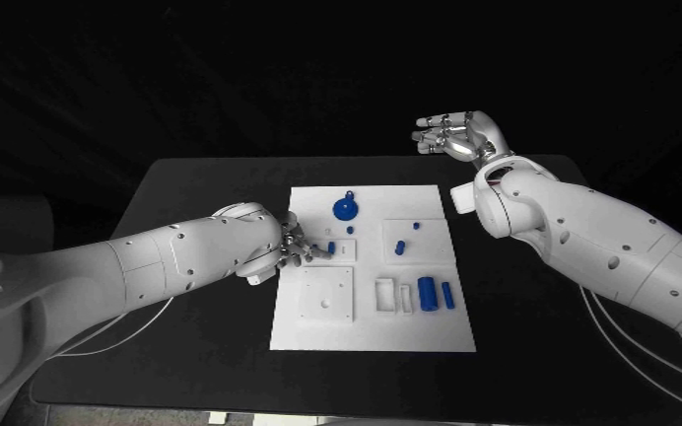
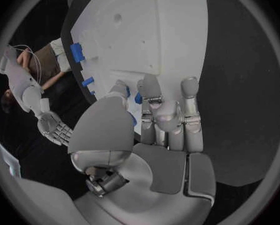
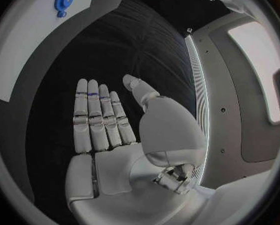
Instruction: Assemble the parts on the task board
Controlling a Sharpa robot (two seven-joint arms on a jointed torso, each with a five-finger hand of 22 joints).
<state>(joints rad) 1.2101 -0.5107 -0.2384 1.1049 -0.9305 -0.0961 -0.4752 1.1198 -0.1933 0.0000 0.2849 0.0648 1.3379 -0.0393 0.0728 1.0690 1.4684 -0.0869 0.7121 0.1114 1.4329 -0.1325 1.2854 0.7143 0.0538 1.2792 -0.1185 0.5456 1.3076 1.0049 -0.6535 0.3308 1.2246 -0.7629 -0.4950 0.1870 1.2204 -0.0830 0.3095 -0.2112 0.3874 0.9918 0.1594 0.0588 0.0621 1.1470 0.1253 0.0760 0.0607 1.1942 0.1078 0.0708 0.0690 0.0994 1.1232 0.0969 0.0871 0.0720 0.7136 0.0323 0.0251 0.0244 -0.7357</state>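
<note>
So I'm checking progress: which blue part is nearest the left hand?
The small blue part right at the left hand's fingertips, on the board's left half. The gear and the others lie farther away.

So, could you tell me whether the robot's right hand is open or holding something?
Open. The right hand is held up away from the task board, fingers straight with the thumb apart, and the palm bare.
</note>
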